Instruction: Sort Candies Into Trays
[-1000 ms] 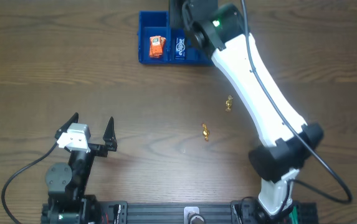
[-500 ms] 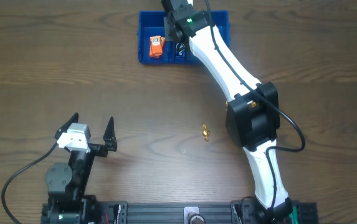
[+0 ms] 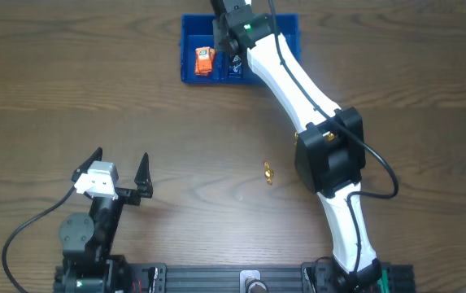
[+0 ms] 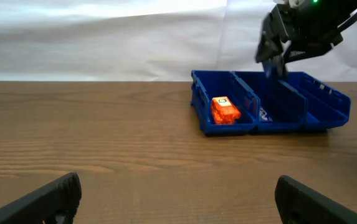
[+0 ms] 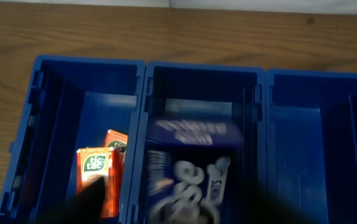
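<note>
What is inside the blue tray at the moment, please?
The blue tray holds two orange candy boxes in its end compartment and a blurred blue candy packet in the next; anything beneath that packet is covered.

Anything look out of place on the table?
Gold-wrapped candies lie loose on the table, well apart from the blue tray. The orange boxes sit inside its end compartment; nothing else stands out.

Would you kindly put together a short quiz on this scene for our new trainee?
1. True or false: the orange candy boxes lie in the middle compartment of the blue tray.
2. Which gripper hangs over the tray: A left, B right?
3. Fill in: a loose gold candy lies on the ____.
Key: 1 false; 2 B, the right gripper; 3 table.
</note>
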Controlling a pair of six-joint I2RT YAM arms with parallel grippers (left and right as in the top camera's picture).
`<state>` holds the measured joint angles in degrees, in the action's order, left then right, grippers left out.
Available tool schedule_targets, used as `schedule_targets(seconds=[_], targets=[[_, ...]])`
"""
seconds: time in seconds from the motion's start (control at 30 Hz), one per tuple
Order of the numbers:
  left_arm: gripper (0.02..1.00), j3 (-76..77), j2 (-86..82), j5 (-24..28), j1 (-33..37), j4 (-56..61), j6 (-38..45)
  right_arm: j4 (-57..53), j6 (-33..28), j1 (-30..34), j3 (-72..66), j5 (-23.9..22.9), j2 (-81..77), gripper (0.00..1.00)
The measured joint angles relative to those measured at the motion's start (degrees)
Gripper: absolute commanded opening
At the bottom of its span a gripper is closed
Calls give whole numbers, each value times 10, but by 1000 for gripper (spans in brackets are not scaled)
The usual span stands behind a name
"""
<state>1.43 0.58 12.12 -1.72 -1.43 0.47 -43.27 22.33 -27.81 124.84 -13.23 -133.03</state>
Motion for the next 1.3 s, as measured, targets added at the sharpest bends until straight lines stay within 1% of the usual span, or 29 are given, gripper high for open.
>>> schedule_targets(seconds=[0.2, 0.27, 0.5, 0.6, 0.67, 0.77, 0.9, 1.0, 1.1, 1.17, 1.3], targets=[[998, 0, 0, 0, 0, 0, 0, 18, 0, 2, 0, 3, 0, 998], [998, 0, 0, 0, 0, 0, 0, 6, 0, 2, 0, 4, 0, 998], [998, 0, 0, 0, 0, 0, 0, -126, -8, -5, 0, 7, 24, 998], [998, 0, 0, 0, 0, 0, 0, -192, -7, -16, -7, 9, 84, 998], [998, 0, 0, 0, 0, 0, 0, -214, -4, -24, -27, 9, 143, 998], [998, 0, 0, 0, 0, 0, 0, -204, 0, -35, -107, 12, 244, 998], [998, 0, 0, 0, 0, 0, 0, -128, 25, -40, -336, 26, 364, 998], [998, 0, 0, 0, 0, 0, 0, -81, 48, -43, -482, 44, 390, 998], [998, 0, 0, 0, 0, 0, 0, -58, 77, -46, -592, 57, 390, 998], [998, 0, 0, 0, 0, 0, 0, -49, 95, -46, -643, 67, 390, 998], [998, 0, 0, 0, 0, 0, 0, -30, 119, -46, -701, 85, 390, 998]])
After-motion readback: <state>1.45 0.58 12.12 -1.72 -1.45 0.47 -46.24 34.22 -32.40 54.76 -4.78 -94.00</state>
